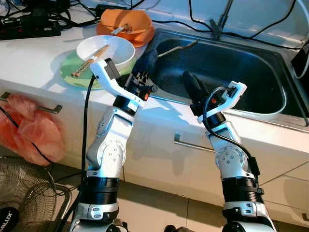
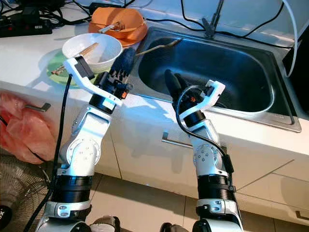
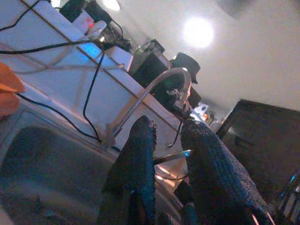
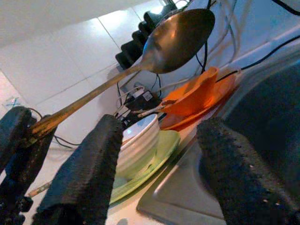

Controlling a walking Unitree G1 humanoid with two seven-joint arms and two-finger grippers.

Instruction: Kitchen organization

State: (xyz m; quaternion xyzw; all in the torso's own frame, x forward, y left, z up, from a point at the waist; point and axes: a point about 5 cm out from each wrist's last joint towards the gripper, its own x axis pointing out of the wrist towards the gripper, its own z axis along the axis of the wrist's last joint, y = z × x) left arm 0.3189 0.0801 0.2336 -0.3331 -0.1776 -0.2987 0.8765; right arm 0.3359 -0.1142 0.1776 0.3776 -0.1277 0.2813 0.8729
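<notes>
The robot stands at a white counter (image 1: 43, 53) w/ a steel sink (image 1: 227, 67) set into it. Both arms are raised to the counter's front edge.

The left end effector (image 1: 146, 60) sits at the sink's left rim, its black fingers (image 3: 138, 164) close together w/ a narrow gap. It pinches the handle end of a long spoon (image 1: 176, 48), which reaches out over the basin; the right wrist view shows the spoon's bowl (image 4: 180, 37) up in the air and the handle running down into that end effector.

The right end effector (image 1: 191, 86) is over the sink's front rim, pointing into the basin. Its fingers (image 4: 86, 173) are spread wide apart, nothing between them.

Left of the sink on the counter:
- a green plate (image 1: 67, 72) w/ a white bowl (image 1: 118, 53) stacked on it; chopsticks (image 1: 89, 60) lie across the bowl and stick out past its rim
- behind that, an orange bowl (image 1: 137, 21) on an orange plate (image 1: 145, 37), w/ a fork inside.

A faucet (image 3: 157, 89) rises at the sink's back. Black cables (image 1: 193, 21) trail along the rear of the counter, and a power strip (image 1: 29, 29) lies at the far left.

Below the counter: cabinet fronts w/ metal handles (image 1: 190, 144), a pink plastic bag (image 1: 29, 130) hanging from the left handle, and a fan (image 1: 24, 198) on the floor at lower left.
</notes>
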